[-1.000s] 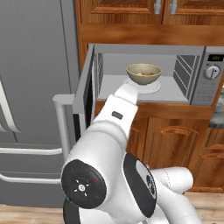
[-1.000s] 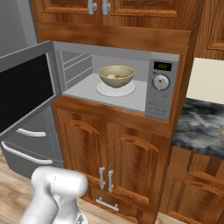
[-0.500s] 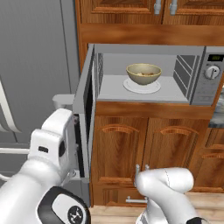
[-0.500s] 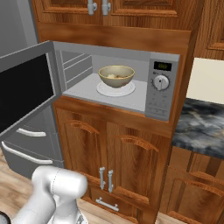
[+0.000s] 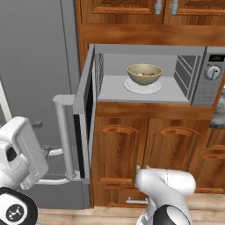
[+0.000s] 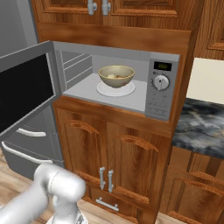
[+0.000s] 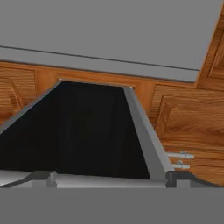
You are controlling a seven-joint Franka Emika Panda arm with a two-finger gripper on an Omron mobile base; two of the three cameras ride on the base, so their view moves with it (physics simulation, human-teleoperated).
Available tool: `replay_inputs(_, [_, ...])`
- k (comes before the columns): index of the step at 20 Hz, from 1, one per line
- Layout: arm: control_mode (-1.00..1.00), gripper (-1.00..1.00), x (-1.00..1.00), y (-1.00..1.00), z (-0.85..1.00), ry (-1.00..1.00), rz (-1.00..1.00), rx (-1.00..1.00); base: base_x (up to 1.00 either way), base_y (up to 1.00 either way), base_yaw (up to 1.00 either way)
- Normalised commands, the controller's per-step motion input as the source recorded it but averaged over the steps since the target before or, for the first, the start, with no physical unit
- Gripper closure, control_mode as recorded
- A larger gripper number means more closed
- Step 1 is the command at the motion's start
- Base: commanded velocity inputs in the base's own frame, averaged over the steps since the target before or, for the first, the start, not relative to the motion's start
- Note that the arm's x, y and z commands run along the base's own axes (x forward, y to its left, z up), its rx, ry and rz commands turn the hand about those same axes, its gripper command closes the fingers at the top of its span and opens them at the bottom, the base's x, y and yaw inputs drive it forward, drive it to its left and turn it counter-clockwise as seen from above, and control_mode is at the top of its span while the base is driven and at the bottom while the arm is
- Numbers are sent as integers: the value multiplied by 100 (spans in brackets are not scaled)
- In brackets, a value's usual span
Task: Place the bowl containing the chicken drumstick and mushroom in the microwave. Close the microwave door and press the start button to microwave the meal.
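Right base view: the bowl (image 6: 116, 75) was seen seated on the white turntable plate (image 6: 115, 89) inside the microwave (image 6: 118, 81), so loading was judged done. The microwave door (image 5: 86, 107) was left swung wide, awaiting a push. Whether the gripper was clenched could not be told. Wooden cabinets (image 6: 109, 148) were set below.

Pale yellow-beige bowl (image 5: 144, 73), silver-grey microwave (image 5: 193, 66), black-windowed microwave door (image 6: 24, 94)

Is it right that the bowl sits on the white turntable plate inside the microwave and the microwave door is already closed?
Not quite. The bowl does sit on the turntable plate inside the microwave, but the microwave door is wide open, as the right base view shows.
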Motion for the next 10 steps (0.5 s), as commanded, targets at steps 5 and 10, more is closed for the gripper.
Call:
replay_inputs(5, [-100, -100, 69, 22, -10, 0, -22, -6, 0, 0, 0])
replay_inputs(10, [-100, -100, 59, 14, -11, 0, -29, -10, 0, 0, 0])
